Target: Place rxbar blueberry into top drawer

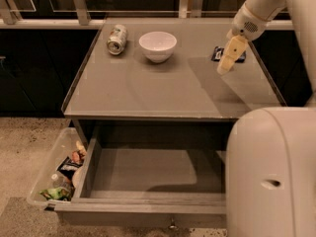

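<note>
The work surface is a grey table with a raised rim. Taking the table centre as reference, the rxbar blueberry lies flat on the tabletop at about 2 o'clock, near the right edge. Its middle is covered by the gripper, and only the dark ends of the wrapper are visible on either side. The gripper hangs from the arm, which enters from the upper right and slopes down toward 7 o'clock. It sits above the table in front of the bar. Contact with the bar is not confirmed, and from this angle it cannot be told whether the gripper is apart or together. A white bowl stands upright at 12 o'clock. A silver-green soda can lies on its side at about 10 o'clock, well apart from the bar. The top drawer is pulled out below the table at 6 o'clock, showing a plain grey bottom and a small knob on the front panel. The robot body hides the drawer's right portion. A clear plastic bin of snacks sits just beside the drawer at its 9 o'clock.
</note>
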Available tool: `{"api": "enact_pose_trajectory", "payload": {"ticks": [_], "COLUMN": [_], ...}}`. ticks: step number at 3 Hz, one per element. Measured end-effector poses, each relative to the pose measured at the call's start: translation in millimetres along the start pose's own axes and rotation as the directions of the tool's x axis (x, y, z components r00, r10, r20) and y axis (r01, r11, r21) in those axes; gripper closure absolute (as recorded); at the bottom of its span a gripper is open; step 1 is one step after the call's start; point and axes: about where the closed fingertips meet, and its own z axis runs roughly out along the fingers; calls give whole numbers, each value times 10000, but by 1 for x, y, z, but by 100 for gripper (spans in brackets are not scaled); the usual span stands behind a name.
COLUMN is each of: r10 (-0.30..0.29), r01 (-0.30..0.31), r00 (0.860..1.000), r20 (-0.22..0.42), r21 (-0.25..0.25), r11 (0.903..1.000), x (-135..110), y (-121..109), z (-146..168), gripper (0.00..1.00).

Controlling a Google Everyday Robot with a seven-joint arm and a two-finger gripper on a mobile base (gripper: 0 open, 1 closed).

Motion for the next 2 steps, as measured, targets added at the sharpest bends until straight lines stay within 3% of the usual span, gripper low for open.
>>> {"api": "enact_pose_trajectory", "payload": {"ticks": [1, 2], "r10": [-41, -44], "r01": [23, 15], "r00": [9993, 9989], "r20": [382, 470], "r21": [482, 599], "r11": [9988, 9982], "x": [-11, -14], "y": [-25, -30], "z": [21, 25], "gripper": [0, 0]}}
